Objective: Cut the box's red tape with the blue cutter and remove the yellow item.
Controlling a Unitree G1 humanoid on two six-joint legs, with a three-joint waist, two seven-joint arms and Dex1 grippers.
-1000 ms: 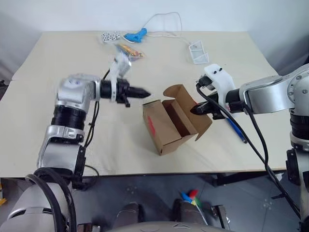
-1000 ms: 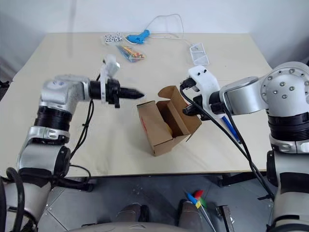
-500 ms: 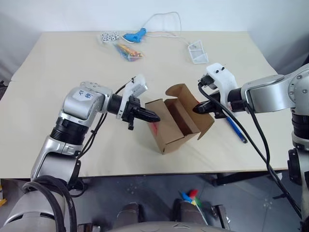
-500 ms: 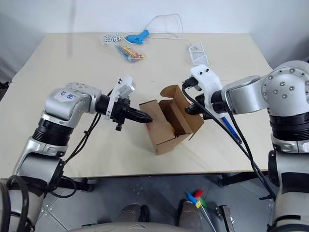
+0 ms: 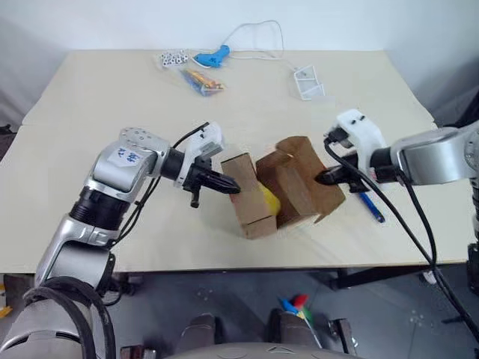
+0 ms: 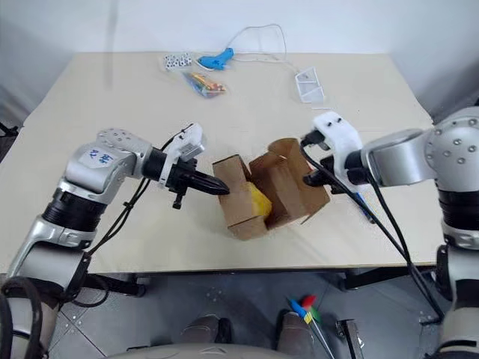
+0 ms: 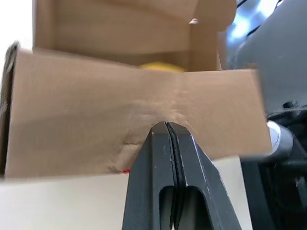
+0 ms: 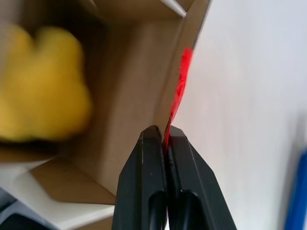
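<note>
A second ago the box (image 5: 277,193) sat with its opening facing up and its inside looked empty; now it still sits upright on the table (image 5: 97,97), flaps spread apart, and the yellow item (image 5: 268,200) shows in the gap between the two halves. The left gripper (image 5: 230,186) was then in the air at nine o'clock of the box, clear of it; now it has dropped lower and its closed fingertips press against the left flap. In the left wrist view the fingers (image 7: 163,158) are shut tight together, tips touching the cardboard, with nothing between them. The right gripper (image 5: 323,178) has moved toward three o'clock, and the right flap has come with it; in the right wrist view its fingers (image 8: 153,158) are pinched narrow on the edge of that flap, right where the red tape (image 8: 180,91) runs along it.

The blue cutter (image 5: 370,206) lies on the table at three o'clock of the box, partly hidden behind the right arm and its cable. Most of the yellow item is covered by cardboard; its shape is blurred in the right wrist view. In the head views the tape is hard to make out. At twelve o'clock, far from the box, lie a light-blue corded tool (image 5: 209,55), a packet of coloured sticks (image 5: 200,79) and a white wire stand (image 5: 307,81).
</note>
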